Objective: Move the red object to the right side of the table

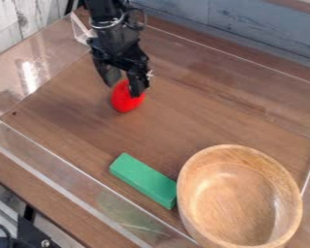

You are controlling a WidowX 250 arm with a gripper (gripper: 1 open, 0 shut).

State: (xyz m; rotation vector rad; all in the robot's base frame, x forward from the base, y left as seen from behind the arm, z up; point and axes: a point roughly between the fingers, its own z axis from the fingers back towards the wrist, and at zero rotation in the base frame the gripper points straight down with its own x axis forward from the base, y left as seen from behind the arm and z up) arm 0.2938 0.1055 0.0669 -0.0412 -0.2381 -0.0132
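We find the dark brown wood-grain table (235,107) bordered by low clear acrylic walls, its near left corner cut off by the frame edge. Left of centre, the black robot gripper (123,83) points steeply down, its jaws partly open and straddling a toy. Directly beneath it lies the small bright red strawberry-shaped toy (127,98), resting on the tabletop in the left half. The fingers cover the toy's upper portion; we cannot tell whether they touch it, and its leafy top is not discernible. The arm's upper part leaves the frame at the top. Further right and nearer the camera lies a flat green rectangular block (144,179). At far right stands a round light wooden bowl (243,242), cropped by the bottom edge.
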